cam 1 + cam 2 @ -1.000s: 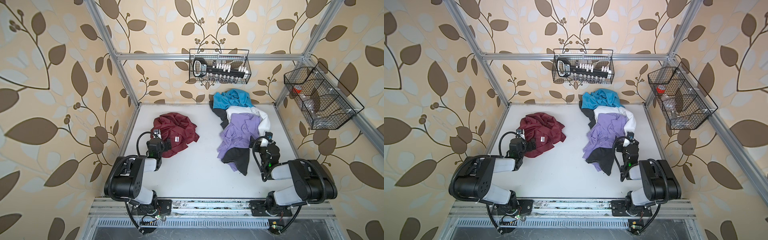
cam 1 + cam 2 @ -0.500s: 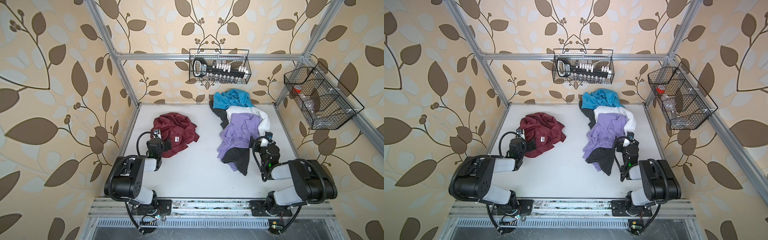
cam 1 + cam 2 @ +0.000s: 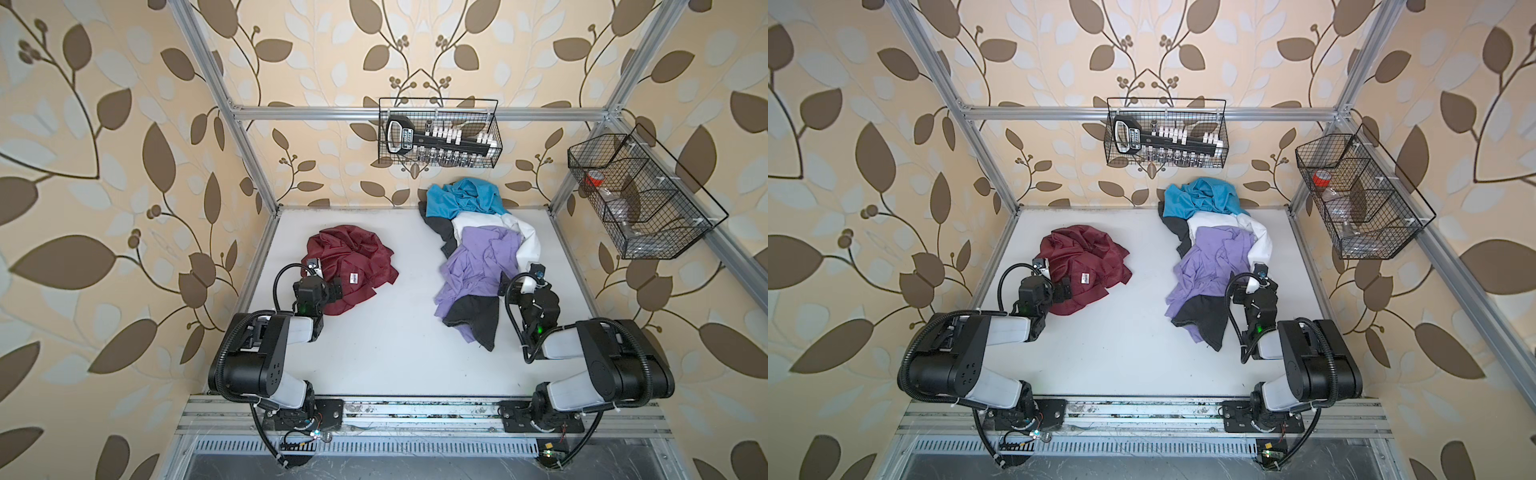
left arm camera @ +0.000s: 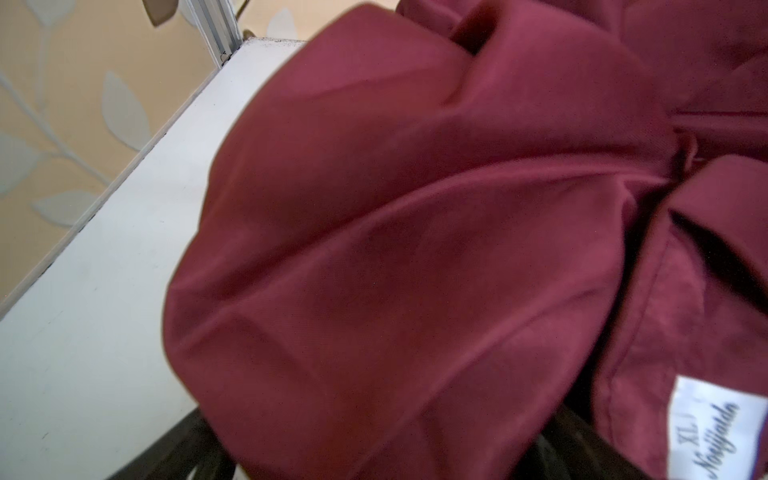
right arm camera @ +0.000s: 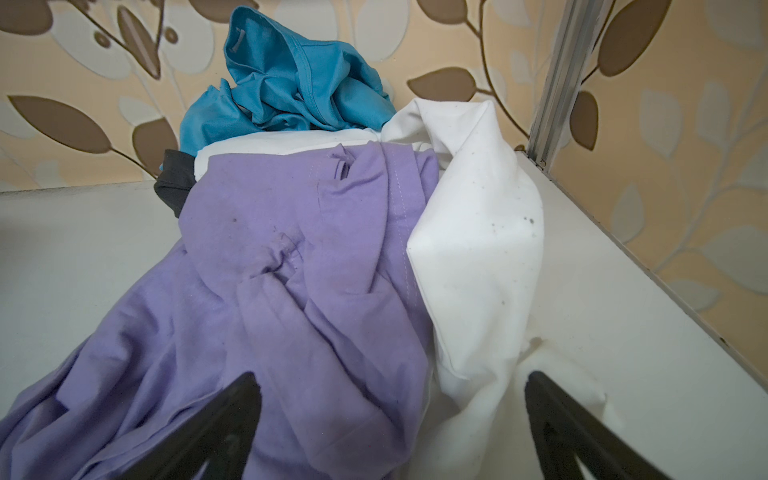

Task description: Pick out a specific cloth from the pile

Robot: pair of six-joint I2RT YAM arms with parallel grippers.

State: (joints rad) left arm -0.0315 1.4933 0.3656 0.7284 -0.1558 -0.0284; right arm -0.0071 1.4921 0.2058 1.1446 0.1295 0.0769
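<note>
Lying crumpled on the left half of the white desk (image 3: 395, 345), the cloth (image 3: 353, 257) is a dark maroon, faintly shiny heap, well apart from the pile (image 3: 490, 232) on the right half; both top views show bare desk between them. A small white label (image 3: 353, 278) faces up on the near part of the cloth, and in the left wrist view the same label (image 4: 706, 432) carries dark script beside folds of maroon fabric that fill most of that picture. The left claw (image 3: 334, 287) sits at the near left edge of the cloth, touching or buried in its folds; in the left wrist view its two dark fingers stand well apart with maroon fabric between them, so it is spread open. The pile runs from the back wall toward the front: a turquoise garment (image 3: 461, 197) at the far end, a white garment (image 3: 525, 239) next to it, a lavender garment (image 3: 478, 262) spread over the middle, and a dark grey garment (image 3: 478, 320) poking out at the near end. The right claw (image 3: 512, 289) rests at the near right side of the pile, spread wide and holding nothing: in the right wrist view its two black fingers (image 5: 232, 415) stand far apart, with lavender and white fabric lying loose between them. A wire basket (image 3: 492, 160) hangs on the back wall above the pile.
</note>
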